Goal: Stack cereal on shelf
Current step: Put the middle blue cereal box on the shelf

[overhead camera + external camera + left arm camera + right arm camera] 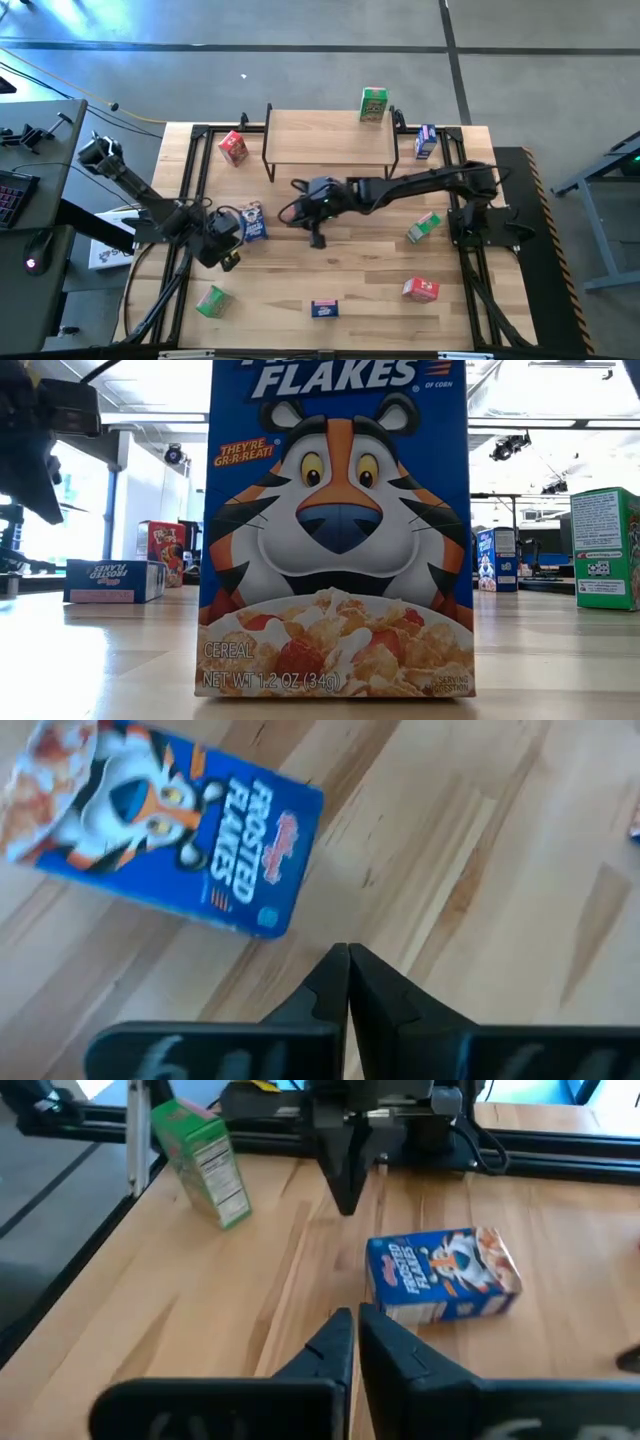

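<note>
A blue Frosted Flakes box stands upright right in front of the low camera, its printed cardboard face showing a tiger, "THEY'RE GR-R-REAT!", a bowl of flakes and "CEREAL NET WT 1.2 OZ (34g)". In the high view it is the small box at the near edge of the slatted wooden table.

Farther in, another blue Frosted Flakes box lies flat on its side just beside the left gripper, whose fingers are pressed together on nothing. The right gripper, also clenched and empty, hovers mid-table in front of the shelf.

At the back, a green box stands on the shelf's light wooden board. Red, green and blue boxes lie scattered on the table around it.
</note>
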Action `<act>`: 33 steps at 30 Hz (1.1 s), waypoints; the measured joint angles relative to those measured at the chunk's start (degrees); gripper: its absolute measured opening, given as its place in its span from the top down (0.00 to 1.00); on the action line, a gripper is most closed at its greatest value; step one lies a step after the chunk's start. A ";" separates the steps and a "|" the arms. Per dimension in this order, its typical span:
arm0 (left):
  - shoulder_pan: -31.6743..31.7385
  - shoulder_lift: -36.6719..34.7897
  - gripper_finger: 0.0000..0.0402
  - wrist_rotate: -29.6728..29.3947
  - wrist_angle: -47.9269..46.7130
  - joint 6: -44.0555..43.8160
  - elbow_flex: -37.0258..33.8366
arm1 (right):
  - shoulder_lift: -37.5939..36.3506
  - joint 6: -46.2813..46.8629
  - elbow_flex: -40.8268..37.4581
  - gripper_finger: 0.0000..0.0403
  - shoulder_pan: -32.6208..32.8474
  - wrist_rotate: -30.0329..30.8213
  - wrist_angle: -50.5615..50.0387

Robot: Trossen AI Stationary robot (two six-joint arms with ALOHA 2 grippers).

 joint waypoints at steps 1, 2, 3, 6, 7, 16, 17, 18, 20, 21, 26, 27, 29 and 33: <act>-0.44 0.00 0.99 -0.01 -0.82 -1.50 0.00 | 1.66 0.21 1.37 0.96 0.10 0.46 -0.04; -0.84 0.01 0.99 -0.16 -1.73 -2.96 0.00 | 3.28 0.64 2.71 0.96 0.12 1.70 -0.53; -1.26 0.02 0.99 -0.79 -2.59 -4.42 0.00 | 4.89 1.12 4.12 0.96 0.12 3.10 -1.46; -2.07 0.02 0.99 -3.52 -4.88 -8.13 0.00 | 8.64 2.12 8.40 0.96 0.12 7.51 -6.44; -2.18 0.02 0.99 -3.93 -5.12 -8.86 0.00 | 9.58 2.18 9.77 0.96 0.12 9.11 -8.47; -2.18 0.02 0.99 -4.20 -5.77 -9.30 0.00 | 11.05 4.94 13.30 0.96 -0.52 18.99 -19.10; -2.18 0.02 0.99 -4.20 -5.77 -9.35 0.00 | 10.97 4.98 13.36 0.96 -0.74 18.92 -19.95; -2.18 0.02 0.99 -4.20 -5.82 -9.44 0.00 | 10.89 4.95 13.33 0.96 -0.95 18.92 -20.61; -2.24 0.36 0.99 -4.26 -5.84 -9.66 0.00 | 10.80 4.82 13.12 0.96 -1.17 19.06 -21.13; -2.40 0.63 0.99 -4.31 -5.84 -9.67 0.00 | 10.54 4.59 13.09 0.96 -1.19 19.17 -21.94; -4.38 3.22 0.99 -5.33 -5.75 -10.04 0.00 | 9.33 3.07 12.83 0.97 -1.22 20.42 -25.04; -4.93 4.05 0.99 -5.69 -5.67 -10.49 0.00 | 9.30 2.96 12.83 0.99 -1.25 20.49 -25.22; -6.13 5.36 0.99 -6.55 -5.76 -11.39 -0.13 | 9.34 2.37 12.79 1.00 -1.26 20.62 -26.15; -8.10 8.20 0.99 -7.00 -5.87 -13.24 -0.17 | 8.65 2.84 10.07 1.00 -1.26 20.97 -24.23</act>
